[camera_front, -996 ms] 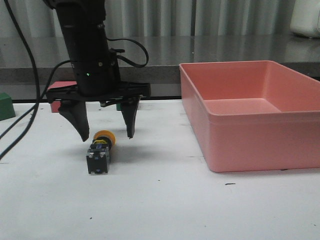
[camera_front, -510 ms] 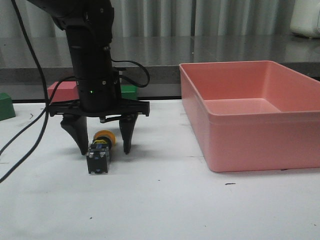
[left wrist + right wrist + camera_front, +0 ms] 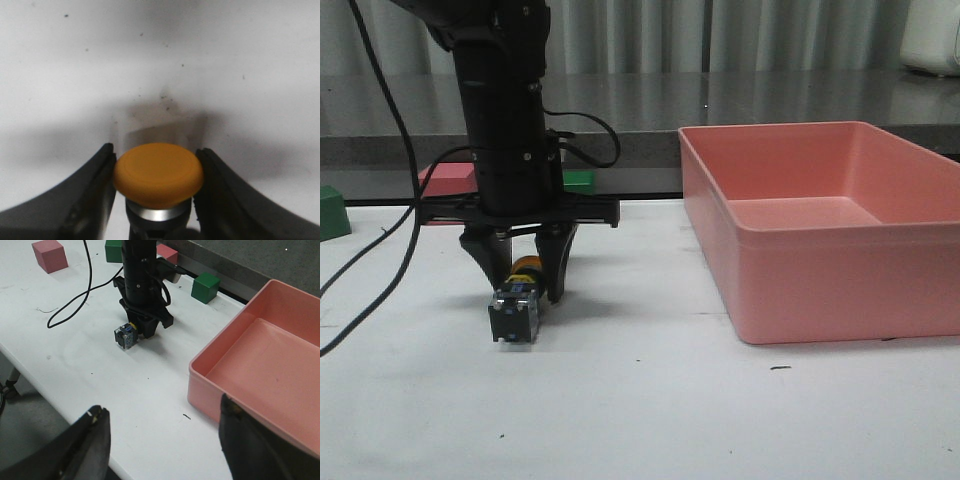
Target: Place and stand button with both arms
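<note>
- Where the front view looks over the white surface (image 3: 650, 420), the left tool (image 3: 520, 272) stands straight down with its fingers narrowed onto the button (image 3: 517, 305), which lies on its side; the contact block faces the camera and the yellow cap is mostly hidden between the fingers. A pink tray (image 3: 820, 225) sits well to the right, a green cube (image 3: 332, 212) is cut off at the left edge, and a pink cube (image 3: 445, 180) and another green cube (image 3: 578, 181) are partly hidden behind the arm.
- Seen from the left wrist, the cap fills the gap between both fingers (image 3: 90, 200), touching each; the block below is cut off.
- Viewed from the right wrist, the right tool (image 3: 162, 440) hangs spread wide, holding nothing, well apart from the button, its blurred fingers cut off at the frame edge.
</note>
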Available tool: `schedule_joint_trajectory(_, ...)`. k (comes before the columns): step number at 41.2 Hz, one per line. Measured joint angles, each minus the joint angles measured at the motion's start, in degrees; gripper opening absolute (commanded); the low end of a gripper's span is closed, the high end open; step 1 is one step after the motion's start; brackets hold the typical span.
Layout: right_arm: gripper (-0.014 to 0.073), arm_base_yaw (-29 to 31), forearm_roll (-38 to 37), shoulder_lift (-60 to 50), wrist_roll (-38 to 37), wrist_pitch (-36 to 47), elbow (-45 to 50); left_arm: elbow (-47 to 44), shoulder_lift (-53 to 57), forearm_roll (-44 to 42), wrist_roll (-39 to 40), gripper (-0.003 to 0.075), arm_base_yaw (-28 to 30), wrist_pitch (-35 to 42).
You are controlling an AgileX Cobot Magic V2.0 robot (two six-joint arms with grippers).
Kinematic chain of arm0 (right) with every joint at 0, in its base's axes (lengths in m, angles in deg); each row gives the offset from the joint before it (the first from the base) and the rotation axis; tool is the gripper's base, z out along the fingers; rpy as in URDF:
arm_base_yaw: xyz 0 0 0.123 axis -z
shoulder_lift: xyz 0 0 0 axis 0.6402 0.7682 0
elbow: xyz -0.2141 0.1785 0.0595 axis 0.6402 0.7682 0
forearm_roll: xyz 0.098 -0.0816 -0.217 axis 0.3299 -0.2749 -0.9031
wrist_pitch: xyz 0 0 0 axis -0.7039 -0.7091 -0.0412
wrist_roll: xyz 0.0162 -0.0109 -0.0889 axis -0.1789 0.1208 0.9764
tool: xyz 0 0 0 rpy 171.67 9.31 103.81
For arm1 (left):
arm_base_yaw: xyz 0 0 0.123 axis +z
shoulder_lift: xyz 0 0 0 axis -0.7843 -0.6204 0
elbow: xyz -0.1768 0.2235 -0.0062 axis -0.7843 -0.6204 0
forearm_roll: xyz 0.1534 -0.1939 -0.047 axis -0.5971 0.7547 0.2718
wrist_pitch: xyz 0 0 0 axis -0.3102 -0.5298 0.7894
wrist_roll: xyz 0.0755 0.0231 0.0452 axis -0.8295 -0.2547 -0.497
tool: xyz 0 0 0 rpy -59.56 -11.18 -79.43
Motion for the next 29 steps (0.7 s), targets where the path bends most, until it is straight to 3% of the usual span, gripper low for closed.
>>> schedule_joint_trajectory(13, 0.0489, 0.0, 0.0, 0.0, 0.0, 0.0, 0.0, -3.2, 9.9, 0.6, -9.8, 0.0218, 4.8, -0.6)
schedule_joint_trajectory(29, 0.0489, 0.0, 0.0, 0.0, 0.0, 0.0, 0.0, -28.0, 30.5, 7.4, -25.5, 0.0218, 16.0, 19.2)
